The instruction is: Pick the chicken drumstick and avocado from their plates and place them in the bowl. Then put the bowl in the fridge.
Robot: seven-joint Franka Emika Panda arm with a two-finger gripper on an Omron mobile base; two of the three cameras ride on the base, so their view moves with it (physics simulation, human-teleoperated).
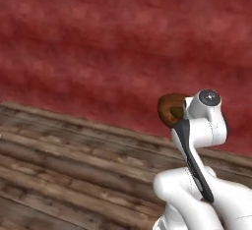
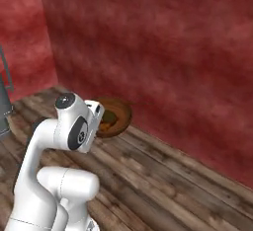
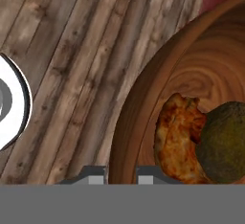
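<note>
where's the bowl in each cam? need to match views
Left base view: bowl right of centre, mostly hidden behind the arm's wrist, in front of the red wall.
Right base view: left of centre, beside the wrist, rim toward the wall.
Hand view: right half, close up, drumstick and avocado inside; claw tips straddle its rim at the bottom.
Shared landmark: the plank floor under the bowl.
</note>
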